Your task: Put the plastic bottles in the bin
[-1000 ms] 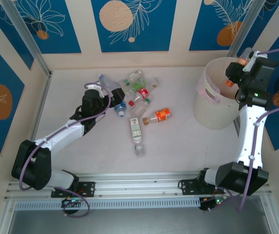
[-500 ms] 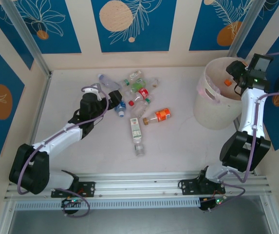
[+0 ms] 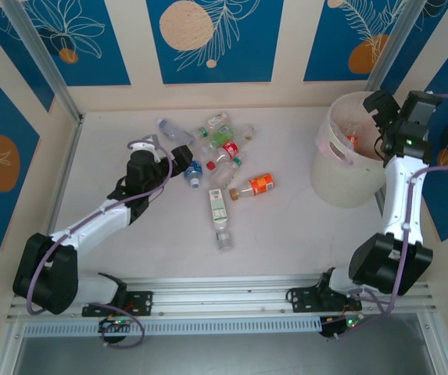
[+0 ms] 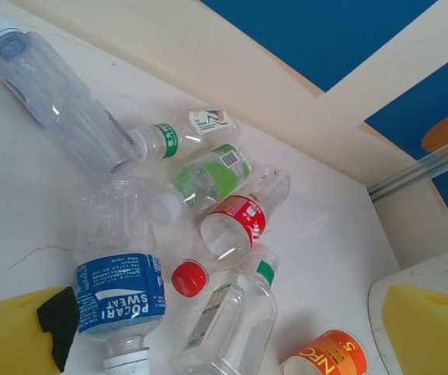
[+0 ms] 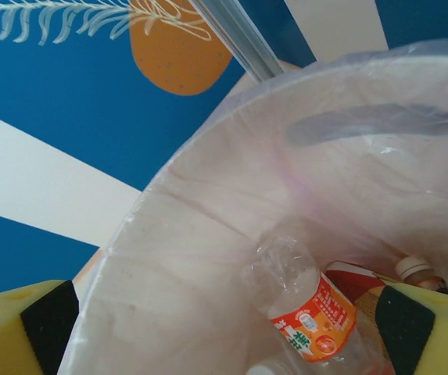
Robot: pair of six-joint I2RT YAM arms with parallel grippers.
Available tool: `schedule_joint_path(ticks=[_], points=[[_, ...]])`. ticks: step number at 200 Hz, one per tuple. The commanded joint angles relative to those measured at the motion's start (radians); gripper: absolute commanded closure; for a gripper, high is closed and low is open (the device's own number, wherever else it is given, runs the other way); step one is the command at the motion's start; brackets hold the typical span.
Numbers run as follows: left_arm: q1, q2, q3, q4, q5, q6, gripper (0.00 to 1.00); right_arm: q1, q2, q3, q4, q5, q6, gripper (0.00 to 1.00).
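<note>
1. Plastic bottles point(image 3: 222, 156) lie in a loose heap on the white table point(image 3: 286, 234), left of centre and well apart from the bin point(image 3: 342, 183), which stands at the far right.
2. At the heap's right edge you have an orange-labelled bottle point(image 3: 258, 185) on its side. A white-labelled bottle point(image 3: 218, 205) lies nearer the arm bases.
3. Your left gripper point(image 3: 180, 162) sits at the heap's left edge with its jaws spread wide and nothing between them gripped.
4. From the left wrist, a yellow pad point(image 4: 8, 340) shows at each lower corner. A blue-labelled bottle point(image 4: 120, 293) lies just beside the left one, and you cannot tell whether they touch.
5. Beyond it you see a red-labelled bottle point(image 4: 235, 223), a green-labelled bottle point(image 4: 208, 176) and a large clear bottle point(image 4: 51, 98) with a white cap.
6. Your right gripper point(image 3: 376, 117) hangs over the bin's far rim, jaws spread and empty.
7. From the right wrist you look down the bin's lined wall point(image 5: 208, 234). A crushed orange-labelled bottle point(image 5: 311, 314) lies inside at the bottom, below a handle slot point(image 5: 372, 123).
</note>
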State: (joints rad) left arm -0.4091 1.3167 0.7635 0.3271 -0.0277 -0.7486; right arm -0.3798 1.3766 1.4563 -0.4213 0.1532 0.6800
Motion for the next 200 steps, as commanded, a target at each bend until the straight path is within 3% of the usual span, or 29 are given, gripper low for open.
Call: schedule_joint_path(ticks=[1, 54, 110, 156, 180, 200], points=[[0.013, 0.019, 0.030, -0.037, 0.020, 0.023, 0.00, 0.010, -0.058, -0.022, 0.036, -0.004, -0.046, 0.00], [0.014, 0.077, 0.113, -0.208, 0.044, -0.001, 0.00, 0.126, -0.200, -0.097, 0.028, -0.089, -0.112, 0.00], [0.015, 0.090, 0.109, -0.256, 0.038, -0.023, 0.00, 0.420, -0.294, -0.182, 0.047, -0.139, -0.205, 0.01], [0.025, 0.088, 0.116, -0.302, 0.006, -0.023, 0.00, 0.699, -0.228, -0.198, -0.066, 0.028, -0.219, 0.02], [0.043, 0.089, 0.128, -0.338, 0.014, -0.027, 0.00, 0.838, -0.161, -0.233, -0.080, 0.120, -0.161, 0.04], [0.057, 0.092, 0.129, -0.344, 0.028, -0.044, 0.00, 0.940, -0.083, -0.259, -0.041, 0.120, -0.079, 0.04]])
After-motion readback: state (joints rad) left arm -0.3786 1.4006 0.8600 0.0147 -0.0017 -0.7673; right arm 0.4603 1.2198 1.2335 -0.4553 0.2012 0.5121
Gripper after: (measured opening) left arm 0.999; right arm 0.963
